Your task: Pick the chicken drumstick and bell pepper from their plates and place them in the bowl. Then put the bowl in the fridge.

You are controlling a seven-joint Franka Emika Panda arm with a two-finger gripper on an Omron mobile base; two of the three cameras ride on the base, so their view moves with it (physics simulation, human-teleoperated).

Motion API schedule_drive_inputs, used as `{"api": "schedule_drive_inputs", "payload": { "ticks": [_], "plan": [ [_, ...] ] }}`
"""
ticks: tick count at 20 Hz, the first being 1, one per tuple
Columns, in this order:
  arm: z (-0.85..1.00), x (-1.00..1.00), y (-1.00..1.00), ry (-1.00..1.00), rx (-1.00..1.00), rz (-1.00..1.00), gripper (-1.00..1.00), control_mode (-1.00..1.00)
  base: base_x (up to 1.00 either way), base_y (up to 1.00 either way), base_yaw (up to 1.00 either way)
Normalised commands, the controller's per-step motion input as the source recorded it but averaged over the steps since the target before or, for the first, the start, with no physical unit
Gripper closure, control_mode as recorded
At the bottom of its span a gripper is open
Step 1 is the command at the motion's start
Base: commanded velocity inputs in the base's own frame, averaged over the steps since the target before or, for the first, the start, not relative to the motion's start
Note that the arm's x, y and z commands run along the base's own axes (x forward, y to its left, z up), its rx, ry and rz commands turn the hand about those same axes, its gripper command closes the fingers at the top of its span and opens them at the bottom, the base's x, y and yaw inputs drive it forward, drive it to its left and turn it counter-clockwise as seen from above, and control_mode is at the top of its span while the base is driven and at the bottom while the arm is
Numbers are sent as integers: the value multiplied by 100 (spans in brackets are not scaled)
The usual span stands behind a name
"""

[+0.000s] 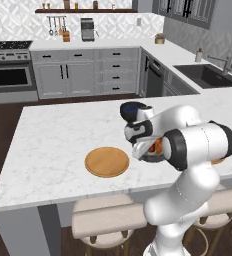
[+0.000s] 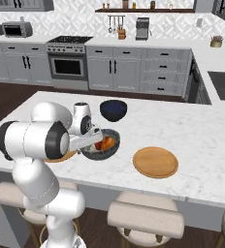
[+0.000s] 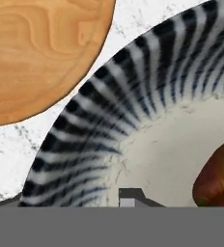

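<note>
- No brand, label or writing can be read on anything.
- The tool (image 2: 96,139) reaches down at the near rim of the round grey speckled bowl (image 2: 113,151) on the white marble tabletop (image 2: 197,131). From the hand camera one dark fingertip (image 3: 129,196) rises over the bowl's pale inside (image 3: 157,154), just within the dark-and-white streaked wall. I cannot tell how far apart the fingers stand, nor whether they touch or grip the rim.
- An orange-brown roasted chicken drumstick (image 2: 106,143) lies inside the bowl; in the hand view a glossy red-brown rounded piece of food (image 3: 216,178) sits on the bowl's floor at the right edge, and I cannot tell which of the two foods it is. The bell pepper cannot be made out apart from it.
- The left base view shows the bowl (image 1: 149,156) mostly hidden behind the arm's white forearm, with only a sliver of orange visible. The right base view shows its open inside plainly.
- One round flat tan wooden plate (image 1: 107,161) lies bare, near the bowl; the right base view (image 2: 155,162) has it on the bowl's far side from the arm.
- A second tan wooden plate (image 2: 62,157) peeps out beneath the arm's elbow in the right base view.
- A smaller glossy dark blue bowl (image 2: 113,109) stands behind the grey bowl, apart from it.
</note>
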Motion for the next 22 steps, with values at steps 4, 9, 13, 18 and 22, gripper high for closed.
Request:
{"api": "schedule_drive_inputs", "payload": {
  "ticks": [4,9,13,18,22],
  "plan": [
    [-16,-39,-62,-1,1,4,100,-100,0,0,0],
    [51,-30,-2,-8,4,21,100,-100,0,0,0],
    [99,-70,20,-11,1,32,100,-100,0,0,0],
    [86,-78,24,-4,0,39,100,-100,0,0,0],
    [46,-82,31,-1,0,44,100,-100,0,0,0]
  ]
}}
